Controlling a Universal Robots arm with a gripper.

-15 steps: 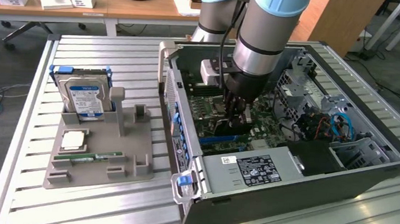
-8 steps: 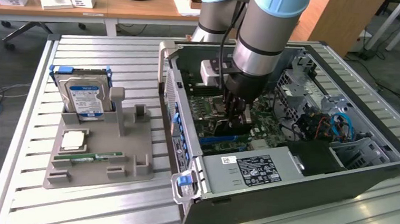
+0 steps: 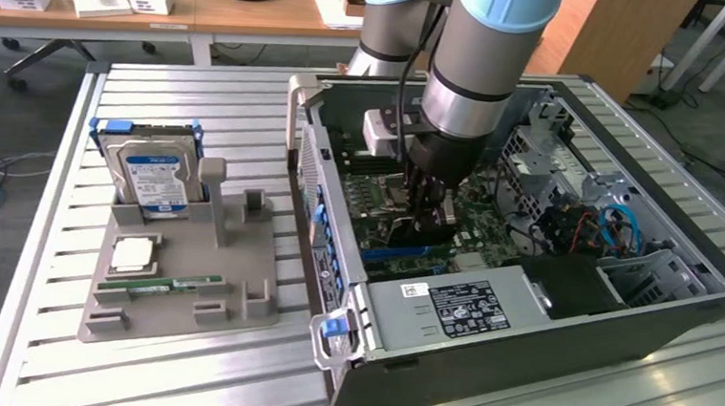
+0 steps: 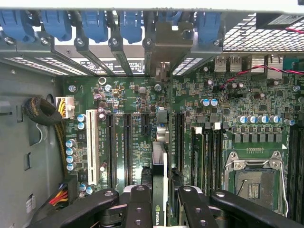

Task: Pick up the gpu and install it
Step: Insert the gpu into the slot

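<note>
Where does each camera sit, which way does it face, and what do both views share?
Exterior view: off the arm, raised, looking down at the open computer case on the slatted table; the arm reaches into it.
Wrist view: on the wrist, looking down past the gripper at the motherboard.
Shared: the gripper, the motherboard, the gpu it grips.

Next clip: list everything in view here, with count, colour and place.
table: one, silver, slatted
computer case: one, dark grey, open, on the table
motherboard: one, green, inside the case
holder: one, grey, on the table, exterior view's left of the case
hard drive: one, silver with blue-white label, upright in the holder
RAM stick: one, green, lying in the holder
gpu: one, blackish, edge-on over the motherboard
gripper: one, black, shut on the gpu
arm: one, grey and light blue, reaching into the case
</note>
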